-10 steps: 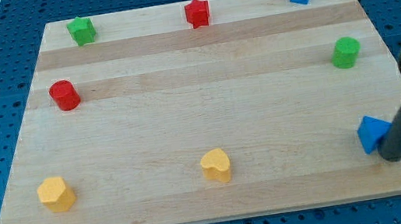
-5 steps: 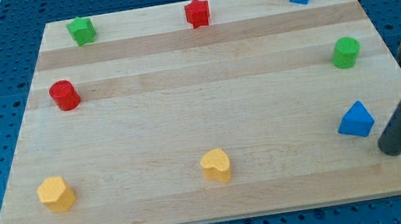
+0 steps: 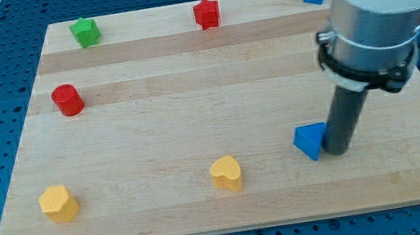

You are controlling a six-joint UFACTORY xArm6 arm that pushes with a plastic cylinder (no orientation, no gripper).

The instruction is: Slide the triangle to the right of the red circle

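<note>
Red circle (image 3: 67, 99) sat at left of frame, mid-upper, on the wooden board (image 3: 195, 128). Blue triangle (image 3: 310, 140) lay in the lower right part of the frame, well apart from the circle, with a wide stretch of bare wood between them. My tip (image 3: 337, 151) stood touching, or all but touching, the triangle's right-hand side, so the block lay directly to the tip's left. No pincer on this rig, only the rod; it held nothing and could only press against the block. Key relation: tip, triangle and circle ran roughly in one line from lower right to upper left, tip behind the block. Judgement: the coming push calls for travel leftward and somewhat toward the frame's top, stopping just right of the circle. Yellow heart-like block (image 3: 226, 173) sat below that line, likely out of the way.
</note>
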